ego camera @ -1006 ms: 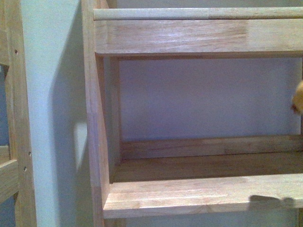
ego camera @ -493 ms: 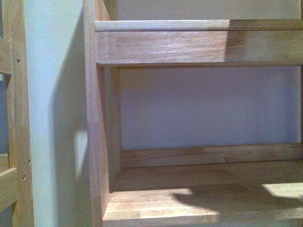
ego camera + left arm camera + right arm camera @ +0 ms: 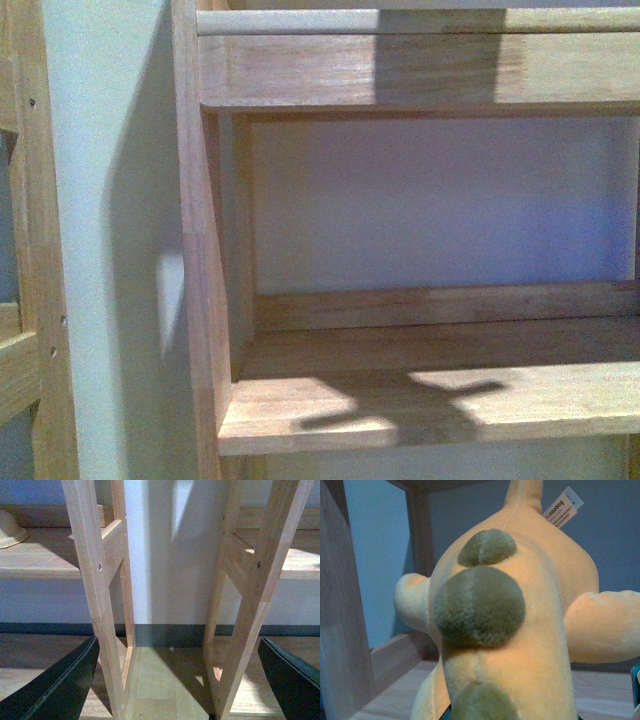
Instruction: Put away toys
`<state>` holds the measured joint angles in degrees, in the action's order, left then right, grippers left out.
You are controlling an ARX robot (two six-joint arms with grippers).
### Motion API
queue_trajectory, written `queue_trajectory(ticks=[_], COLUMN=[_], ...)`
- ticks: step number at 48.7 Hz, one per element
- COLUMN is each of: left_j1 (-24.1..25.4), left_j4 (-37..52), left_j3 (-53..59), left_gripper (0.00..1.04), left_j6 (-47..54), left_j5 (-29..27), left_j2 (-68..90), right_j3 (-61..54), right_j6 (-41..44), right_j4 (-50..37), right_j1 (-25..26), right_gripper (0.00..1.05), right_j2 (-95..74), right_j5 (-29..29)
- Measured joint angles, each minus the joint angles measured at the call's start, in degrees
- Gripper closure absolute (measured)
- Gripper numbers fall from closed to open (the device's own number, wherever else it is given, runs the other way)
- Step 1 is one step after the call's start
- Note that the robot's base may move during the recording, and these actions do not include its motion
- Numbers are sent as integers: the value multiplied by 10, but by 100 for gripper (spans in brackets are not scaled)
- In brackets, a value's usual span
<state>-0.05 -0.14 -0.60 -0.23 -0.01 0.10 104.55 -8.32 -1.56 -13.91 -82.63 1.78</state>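
On the lower shelf board (image 3: 570,395), the shadow (image 3: 400,408) has slid leftward. The left hand (image 3: 177,642) gapes wide, empty; the plush animal (image 3: 520,630) hides the right hand's grip.

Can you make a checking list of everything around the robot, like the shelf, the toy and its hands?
Surface: bare wooden shelf board, with a shadow across it.
Job's things: orange-yellow plush toy with dark round spots and a white tag; it fills the right wrist view.
Clutter: cream rounded object on another shelf; what it is cannot be told.
Grippers: left gripper open and empty; right gripper hidden behind the plush toy, grip cannot be told.
Cables: nothing seen.
Surroundings: pale wall, wooden floor.
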Motion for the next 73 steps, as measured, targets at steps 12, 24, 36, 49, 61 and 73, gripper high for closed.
queue_trajectory(ticks=[12, 24, 36, 49, 61, 73], left_j1=[0, 0, 0, 0, 0, 0], left_j4=[0, 0, 0, 0, 0, 0], left_j3=[0, 0, 0, 0, 0, 0], left_gripper=[6, 6, 6, 6, 6, 6], left_j6=[0, 0, 0, 0, 0, 0], left_j5=[0, 0, 0, 0, 0, 0], left_j2=[0, 0, 0, 0, 0, 0], right_j3=[108, 199, 240, 266, 322, 372], right_j6=[-80, -162, -216, -256, -263, -275], right_j4=[52, 85, 105, 108, 122, 134], right_j1=[-11, -21, -45, -77, -87, -87], right_gripper=[98, 98, 98, 98, 98, 98], right_j2=[-94, -176, -221, -256, -295, -330], right_j5=[37, 65, 100, 102, 96, 79])
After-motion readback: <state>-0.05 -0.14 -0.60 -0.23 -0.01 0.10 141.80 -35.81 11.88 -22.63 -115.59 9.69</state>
